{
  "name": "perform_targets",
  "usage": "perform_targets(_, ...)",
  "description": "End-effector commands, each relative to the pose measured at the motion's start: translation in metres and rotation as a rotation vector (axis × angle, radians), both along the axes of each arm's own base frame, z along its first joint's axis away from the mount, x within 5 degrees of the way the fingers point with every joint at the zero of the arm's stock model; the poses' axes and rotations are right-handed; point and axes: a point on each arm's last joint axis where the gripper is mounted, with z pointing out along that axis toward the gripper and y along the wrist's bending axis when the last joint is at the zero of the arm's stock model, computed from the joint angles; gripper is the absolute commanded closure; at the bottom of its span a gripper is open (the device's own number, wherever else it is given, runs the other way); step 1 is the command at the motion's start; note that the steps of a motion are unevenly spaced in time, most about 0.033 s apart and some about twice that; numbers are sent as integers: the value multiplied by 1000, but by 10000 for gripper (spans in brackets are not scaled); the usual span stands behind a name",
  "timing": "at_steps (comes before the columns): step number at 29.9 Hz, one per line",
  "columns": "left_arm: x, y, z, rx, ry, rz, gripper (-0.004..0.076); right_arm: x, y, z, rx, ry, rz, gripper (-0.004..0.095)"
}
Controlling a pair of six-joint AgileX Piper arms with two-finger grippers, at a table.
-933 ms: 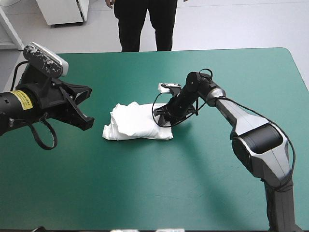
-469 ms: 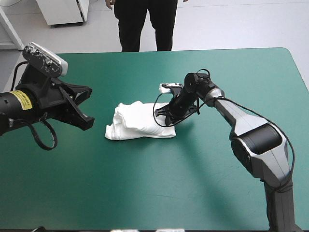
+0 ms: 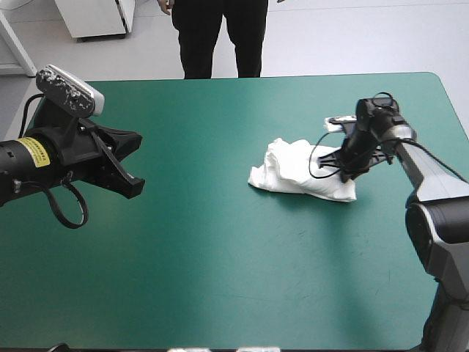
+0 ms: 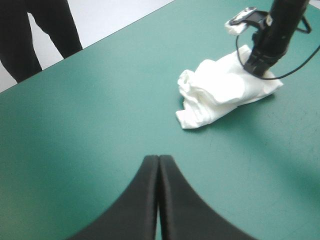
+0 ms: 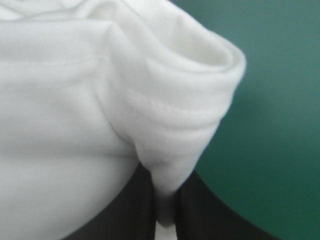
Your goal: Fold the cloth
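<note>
**Bundled, not yet tidy**

Seen on the teal-green table (image 3: 220, 279), right of centre: the T-shirt (image 3: 297, 170), gathered into a thick, lumpy bundle. Pinched at its right end by the right gripper (image 3: 349, 173), clamped onto a hemmed fold. Well apart to the left, the left gripper (image 4: 158, 160), clenched and empty. Probably several folds done, though hard to count layers. Left to do: squaring, flattening, letting go.
</note>
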Motion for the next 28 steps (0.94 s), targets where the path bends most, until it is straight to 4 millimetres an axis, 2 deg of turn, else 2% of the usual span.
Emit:
perform_targets(1, -11, 5, 6, -13, 4, -7, 734, -28, -49, 32, -60, -73, -94, 925)
perform_targets(8, -11, 5, 6, -13, 4, -7, 734, -82, -136, 30, -85, -78, -343, 925)
perform_targets(13, -11, 5, 6, -10, 1, -9, 734, -117, -179, 36, -93, -122, -510, 925)
perform_targets(16, -11, 5, 6, -10, 1, -9, 734, -127, -189, 39, -83, -141, -561, 925)
perform_targets(21, -11, 5, 6, -8, 0, -10, 734, -127, -189, 38, -76, -137, -555, 899)
perform_targets(23, -11, 5, 6, -8, 0, -10, 734, -127, -189, 38, -77, -133, -554, 826)
perform_targets(28, -11, 5, 6, -5, -2, -13, 734, -131, -190, 40, -100, -106, -554, 526)
